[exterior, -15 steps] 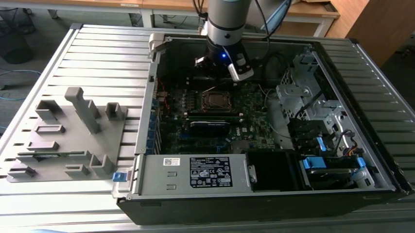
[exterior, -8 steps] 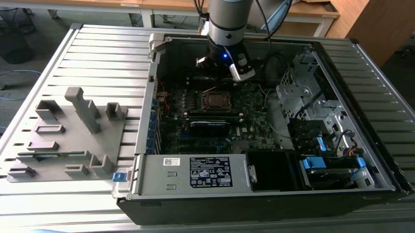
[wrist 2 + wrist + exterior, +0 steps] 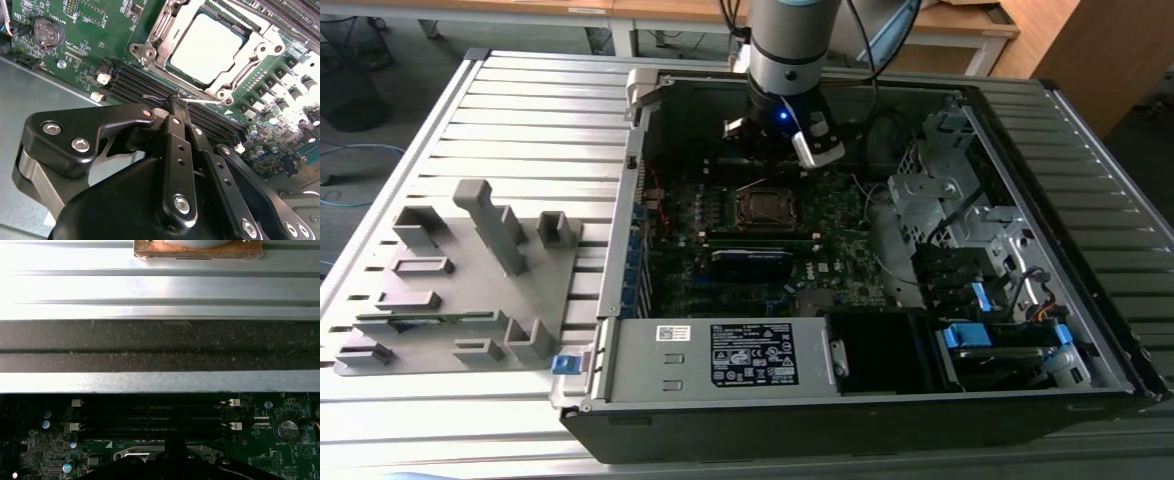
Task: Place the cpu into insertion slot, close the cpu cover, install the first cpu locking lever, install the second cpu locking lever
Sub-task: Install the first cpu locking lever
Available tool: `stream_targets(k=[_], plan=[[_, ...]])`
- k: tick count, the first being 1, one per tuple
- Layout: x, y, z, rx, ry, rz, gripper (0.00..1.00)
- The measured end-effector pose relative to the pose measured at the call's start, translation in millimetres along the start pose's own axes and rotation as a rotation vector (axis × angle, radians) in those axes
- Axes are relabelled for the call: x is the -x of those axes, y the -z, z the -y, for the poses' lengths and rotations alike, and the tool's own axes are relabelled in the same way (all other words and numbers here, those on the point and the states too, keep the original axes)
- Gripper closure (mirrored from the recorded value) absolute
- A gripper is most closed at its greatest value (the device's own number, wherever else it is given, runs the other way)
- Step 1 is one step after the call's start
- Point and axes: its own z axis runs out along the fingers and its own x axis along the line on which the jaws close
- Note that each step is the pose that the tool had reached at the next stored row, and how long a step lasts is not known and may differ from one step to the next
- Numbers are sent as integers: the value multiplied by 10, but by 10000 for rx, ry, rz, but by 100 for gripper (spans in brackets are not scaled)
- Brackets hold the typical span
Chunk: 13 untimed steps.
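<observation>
Find the cpu (image 3: 210, 47) seated flat in the insertion slot (image 3: 761, 206), silvery face showing through the window of the cpu cover (image 3: 161, 30). Note the cover lying down around the chip, framing every visible side. Place the socket at the centre of the exterior view, on the dark green motherboard (image 3: 90, 55), inside the open computer case (image 3: 1067, 130).

Find the gripper (image 3: 173, 102) just beside one socket edge, over the long black memory slots (image 3: 135, 82). Read the fingers (image 3: 176, 145) as clenched, tips pressed together. See a thin wire lever (image 3: 152, 96) along that socket edge, right at the tips. Cannot tell whether it is pinched between them or only touched.

Trace the arm (image 3: 787, 40) from the top centre of the exterior view down into the case, ending just above the socket in the frame.

Spot a coin cell battery (image 3: 48, 32) on the board, well apart from the socket.

Log the power supply (image 3: 720, 355) at lower centre of the exterior view and the blue-tabbed drive bays (image 3: 987, 335) at lower right. Outside the case, at the exterior view's left, log a grey fixture rack (image 3: 467, 270) on the slatted metal table (image 3: 520, 90).
</observation>
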Motion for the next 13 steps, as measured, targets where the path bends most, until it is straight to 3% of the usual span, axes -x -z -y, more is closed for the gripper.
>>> stream_targets(k=[13], plan=[[-2, -47, 10, 1, 4, 23, 89]])
